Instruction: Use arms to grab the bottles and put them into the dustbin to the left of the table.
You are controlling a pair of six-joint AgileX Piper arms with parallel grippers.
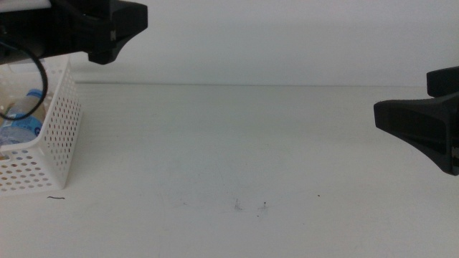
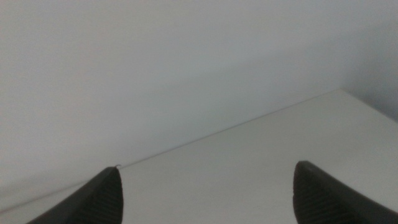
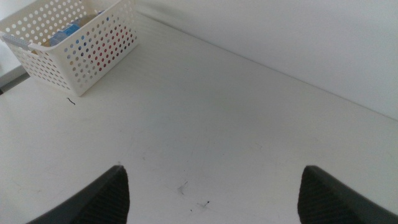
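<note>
Middle view: low, forward over worktop (image 1: 251, 158). Left wrist: high, faces back wall. Right wrist: looks down across worktop; shares dustbin (image 3: 87, 56) with middle view.

The right gripper (image 3: 211, 193), jaws wide apart, hangs over the table (image 3: 249, 124), well apart from the dustbin (image 3: 81, 56).

Dustbin (image 1: 54, 136) sits on the table (image 1: 237, 143) at its far left edge; all positions below are relative to it. 1 water bottle (image 1: 21, 118) lies inside the dustbin. Left end effector (image 1: 118, 32) hangs above the dustbin's right wall, off the table surface. Right end effector (image 1: 423, 129) is well apart to the right, at the opposite side of the table. A few specks (image 1: 251, 206) lie on the table, right of the dustbin and nearer the front.
</note>
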